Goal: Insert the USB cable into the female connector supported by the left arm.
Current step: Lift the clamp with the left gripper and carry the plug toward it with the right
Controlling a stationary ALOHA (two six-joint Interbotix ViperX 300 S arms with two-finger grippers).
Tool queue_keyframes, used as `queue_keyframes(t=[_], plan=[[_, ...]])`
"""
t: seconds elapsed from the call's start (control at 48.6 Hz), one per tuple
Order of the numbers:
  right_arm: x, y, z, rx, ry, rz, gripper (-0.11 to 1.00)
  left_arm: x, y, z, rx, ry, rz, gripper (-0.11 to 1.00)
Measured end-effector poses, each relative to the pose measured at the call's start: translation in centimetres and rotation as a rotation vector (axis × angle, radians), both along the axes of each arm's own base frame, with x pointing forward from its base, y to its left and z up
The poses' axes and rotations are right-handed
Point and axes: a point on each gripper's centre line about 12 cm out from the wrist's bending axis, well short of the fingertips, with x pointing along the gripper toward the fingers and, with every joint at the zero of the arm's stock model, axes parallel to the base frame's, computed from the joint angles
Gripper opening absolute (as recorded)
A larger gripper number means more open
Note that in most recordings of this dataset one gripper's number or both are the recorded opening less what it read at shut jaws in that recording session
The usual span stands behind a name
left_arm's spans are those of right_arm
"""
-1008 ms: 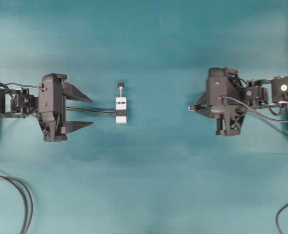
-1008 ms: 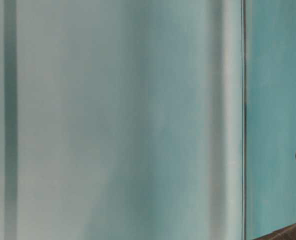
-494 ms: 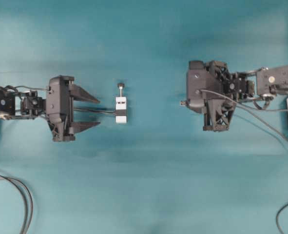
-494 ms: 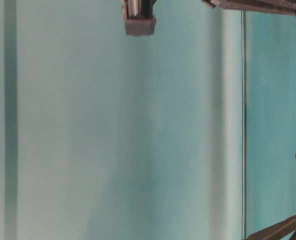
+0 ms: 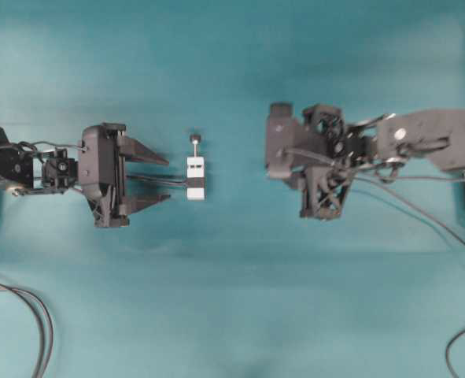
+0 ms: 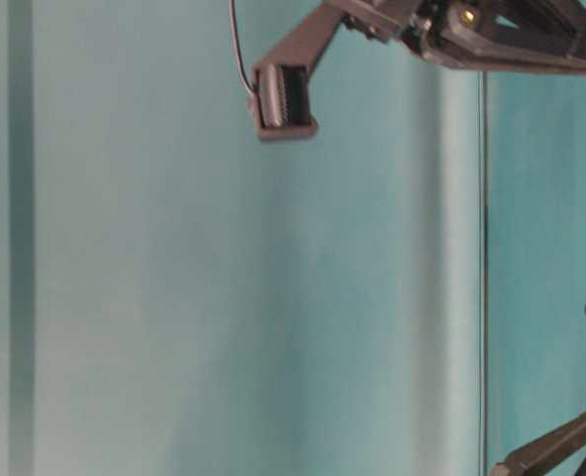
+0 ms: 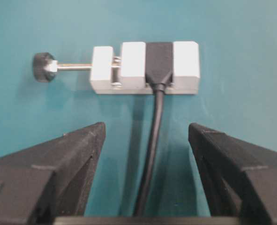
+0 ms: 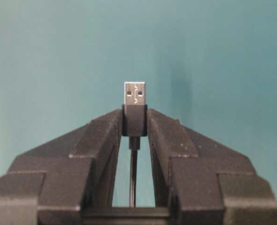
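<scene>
The right hand [image 8: 135,123] is pinching the USB cable [image 8: 134,101] with its plug sticking out. The left hand [image 7: 147,140] is gaping wide, holding nothing, just left of the female connector [image 5: 195,176], which is lying on the bench [image 5: 232,299].

The USB cable [image 8: 134,108] has a shiny silver metal plug and a matt black plastic collar. The female connector [image 7: 145,67] is black plastic, held in matt white blocks with a bright metal screw. The table cover [image 5: 232,299] is a smooth, matt teal surface.
</scene>
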Motion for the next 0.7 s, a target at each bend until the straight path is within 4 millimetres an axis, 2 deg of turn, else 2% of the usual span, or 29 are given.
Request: queue_keyframes(t=[0.309,0.473,0.7], plan=[[4.2,0.5,-0.1,-0.076,0.019,0.065,0.22,0.0,1.0,-0.2,0.0,-0.002,0.032,0.76],[5.7,0.5,-0.6,-0.09,0.022,0.051,0.22,0.0,1.0,-0.6,0.002,0.0,0.033,0.76],[6.7,0.4,-0.7,-0.103,0.021,0.011,0.22,0.3,1.0,-0.5,0.004,-0.021,0.033,0.76]])
